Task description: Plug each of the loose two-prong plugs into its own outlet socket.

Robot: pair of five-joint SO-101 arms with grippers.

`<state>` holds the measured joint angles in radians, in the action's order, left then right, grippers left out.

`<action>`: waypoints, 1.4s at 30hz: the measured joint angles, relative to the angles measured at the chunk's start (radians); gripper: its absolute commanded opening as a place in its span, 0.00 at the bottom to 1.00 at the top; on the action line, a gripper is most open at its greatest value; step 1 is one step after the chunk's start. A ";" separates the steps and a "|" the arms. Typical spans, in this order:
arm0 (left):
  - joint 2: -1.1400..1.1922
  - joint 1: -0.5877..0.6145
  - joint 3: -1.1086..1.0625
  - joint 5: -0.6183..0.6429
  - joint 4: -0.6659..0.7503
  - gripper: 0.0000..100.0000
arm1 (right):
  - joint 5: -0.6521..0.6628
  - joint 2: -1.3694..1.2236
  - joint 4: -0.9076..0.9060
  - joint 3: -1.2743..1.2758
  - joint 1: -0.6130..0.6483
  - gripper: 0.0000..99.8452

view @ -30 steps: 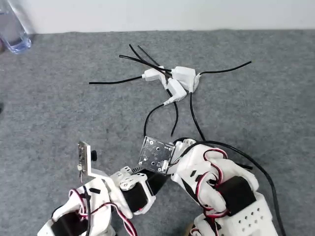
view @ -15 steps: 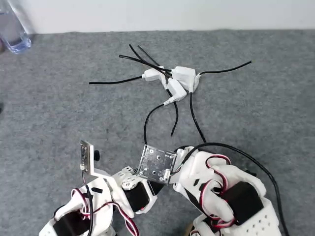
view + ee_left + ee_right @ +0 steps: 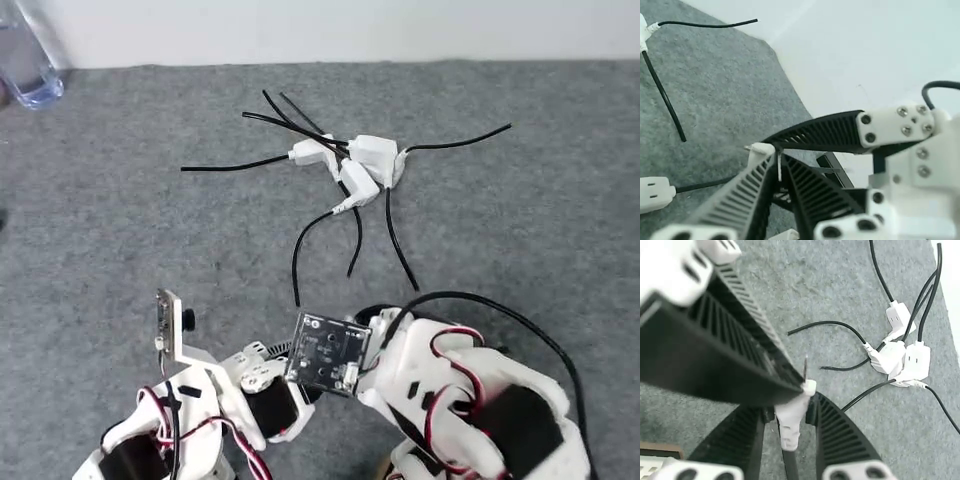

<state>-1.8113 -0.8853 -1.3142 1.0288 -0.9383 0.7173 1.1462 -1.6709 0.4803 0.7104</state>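
Note:
A small white two-prong plug (image 3: 790, 426) is pinched between the ribbed black fingers of my right gripper (image 3: 790, 407), its metal prong pointing away from the wrist. My left gripper (image 3: 774, 156) meets it from the opposite side, with its fingers closed at the plug's tip (image 3: 761, 148) and a prong showing between them. In the high view both wrists sit close together at the near edge, under the right arm's camera plate (image 3: 328, 350). The white sockets and plugs on black cables lie bunched together (image 3: 355, 165) farther out on the grey mat. One white socket (image 3: 652, 192) lies near the left gripper.
Black cables (image 3: 300, 245) trail from the bunch toward the arms and out to both sides. A clear bottle (image 3: 25, 60) stands at the far left corner. A white wall borders the mat's far edge.
The right arm's wrist has drawn back toward the near edge and turned, its camera plate now lower in the high view. The left arm has hardly moved. The bunch of sockets has not moved.

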 measured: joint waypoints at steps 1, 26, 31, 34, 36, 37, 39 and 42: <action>0.000 0.000 0.002 0.000 0.000 0.02 | 0.000 0.000 -0.006 -0.003 0.000 0.01; 0.000 0.003 0.000 0.000 -0.002 0.02 | 0.000 0.095 -0.046 -0.003 0.002 0.01; 0.000 0.002 0.011 0.000 0.006 0.02 | -0.026 0.094 -0.061 -0.066 0.011 0.01; 0.000 0.002 0.014 0.000 0.008 0.02 | -0.032 0.092 -0.074 -0.103 0.015 0.01; 0.000 0.002 0.014 0.000 0.008 0.02 | -0.035 0.092 -0.075 -0.107 0.017 0.01; 0.000 0.002 0.014 0.000 0.008 0.02 | -0.035 0.092 -0.075 -0.107 0.017 0.01; 0.000 0.002 0.014 0.000 0.008 0.02 | -0.035 0.092 -0.075 -0.107 0.017 0.01; 0.000 0.002 0.014 0.000 0.008 0.02 | -0.035 0.092 -0.075 -0.107 0.017 0.01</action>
<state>-1.8113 -0.8838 -1.3004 1.0288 -0.9306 0.6820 1.2382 -1.7461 0.3728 0.7273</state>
